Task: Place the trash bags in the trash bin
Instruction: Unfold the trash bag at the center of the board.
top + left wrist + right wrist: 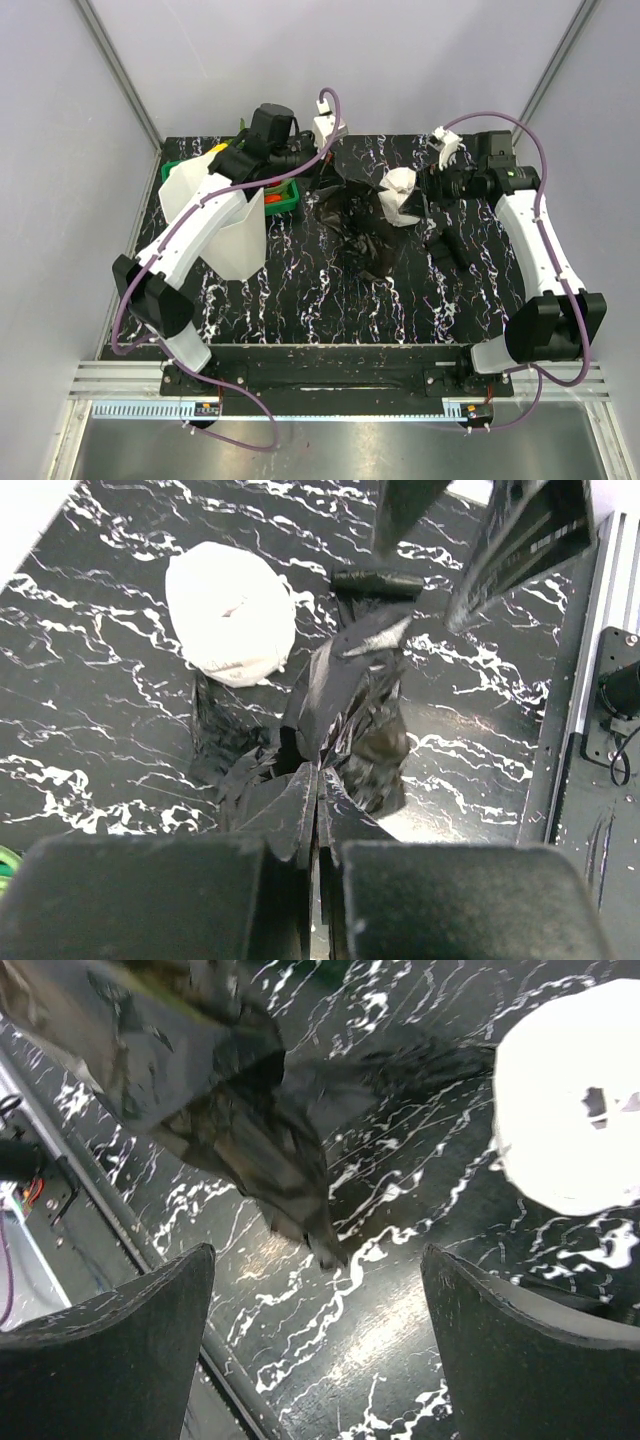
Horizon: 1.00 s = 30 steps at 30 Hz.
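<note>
The black trash bag point(350, 220) hangs crumpled above the middle of the marbled table. My left gripper point(318, 188) is shut on its upper edge; in the left wrist view the gripper point(318, 805) pinches the glossy film, and the rest of the bag point(350, 710) trails away from it. The white translucent trash bin point(222, 215) stands at the left, beside my left arm. My right gripper point(428, 190) is open and empty, to the right of the bag. In the right wrist view the right gripper point(315, 1300) hovers over bare table, with the bag point(200, 1080) ahead at upper left.
A white rounded roll of plastic point(402, 195) sits between the bag and my right gripper; it also shows in the left wrist view point(230, 615) and the right wrist view point(570, 1110). A green basket point(283, 198) stands behind the bin. A dark oblong object point(446, 246) lies right of centre.
</note>
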### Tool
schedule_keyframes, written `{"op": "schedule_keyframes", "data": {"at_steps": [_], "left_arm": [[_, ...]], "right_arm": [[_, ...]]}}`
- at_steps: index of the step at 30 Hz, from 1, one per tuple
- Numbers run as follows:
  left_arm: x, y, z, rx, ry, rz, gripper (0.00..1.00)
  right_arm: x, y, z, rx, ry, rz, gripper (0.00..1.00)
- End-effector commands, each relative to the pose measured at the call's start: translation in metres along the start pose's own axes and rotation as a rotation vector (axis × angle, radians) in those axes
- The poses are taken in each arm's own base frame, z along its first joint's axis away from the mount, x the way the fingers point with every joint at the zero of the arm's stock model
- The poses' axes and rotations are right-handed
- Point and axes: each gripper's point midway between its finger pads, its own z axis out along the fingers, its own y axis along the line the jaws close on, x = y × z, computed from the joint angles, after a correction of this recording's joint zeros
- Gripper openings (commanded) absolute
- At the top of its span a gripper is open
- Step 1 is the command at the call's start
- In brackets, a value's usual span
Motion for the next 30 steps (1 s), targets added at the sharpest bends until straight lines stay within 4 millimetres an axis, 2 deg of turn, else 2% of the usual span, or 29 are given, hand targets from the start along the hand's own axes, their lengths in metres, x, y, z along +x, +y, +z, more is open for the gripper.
{"op": "schedule_keyframes", "data": {"at_steps": [1, 5, 9, 12, 18, 21, 26, 30], "left_arm": [[-0.032, 0.002, -0.006, -0.016, -0.060, 0.046, 0.00], [-0.034, 0.006, -0.003, -0.027, -0.057, 0.038, 0.00], [-0.039, 0.009, 0.000, -0.034, -0.063, 0.014, 0.00], [-0.043, 0.010, 0.001, -0.037, -0.070, -0.008, 0.00], [-0.041, 0.008, 0.004, -0.018, -0.066, -0.025, 0.00], [-0.040, 0.007, 0.004, -0.016, -0.062, -0.024, 0.00], [-0.041, 0.006, 0.003, -0.014, -0.060, -0.017, 0.00], [-0.043, 0.005, 0.001, -0.010, -0.066, -0.013, 0.00]], "right_arm": [[0.022, 0.028, 0.002, -0.171, 0.032, -0.061, 0.90], [0.036, 0.043, 0.009, -0.213, 0.037, -0.093, 0.91], [0.041, 0.056, 0.028, -0.199, 0.018, -0.160, 0.92], [0.044, 0.058, 0.042, -0.174, 0.010, -0.196, 0.92], [0.032, 0.033, 0.060, -0.044, -0.051, -0.246, 0.91], [0.026, 0.026, 0.059, -0.010, -0.055, -0.276, 0.91], [0.018, 0.022, 0.046, 0.049, -0.046, -0.326, 0.91], [0.024, 0.018, 0.049, 0.053, -0.022, -0.334, 0.92]]}}
